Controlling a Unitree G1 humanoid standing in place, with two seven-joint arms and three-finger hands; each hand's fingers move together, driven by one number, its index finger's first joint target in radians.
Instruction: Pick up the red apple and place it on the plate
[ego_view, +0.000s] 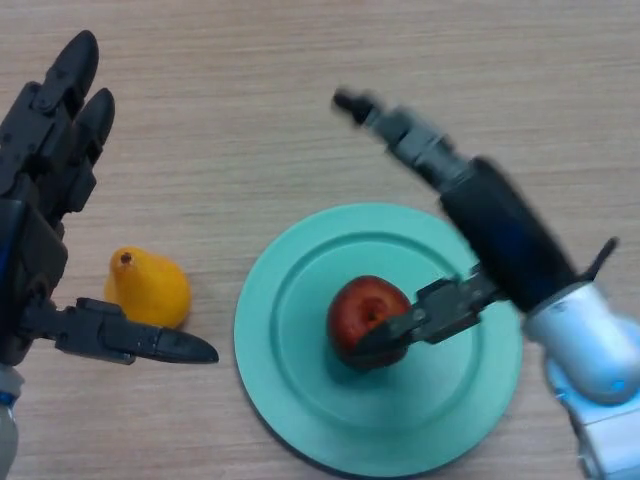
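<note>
The red apple (362, 312) sits in the middle of the green plate (300, 390). My right hand (480, 215) is over the plate's right side with its fingers straight and spread, reaching up and left. Its thumb (425, 318) is over the apple's right side; the fingers are off the apple. My left hand (45, 170) is at the left edge, open, fingers pointing up and thumb pointing right above the table.
A yellow pear (148, 288) lies on the wooden table (300, 100) left of the plate, just above my left thumb.
</note>
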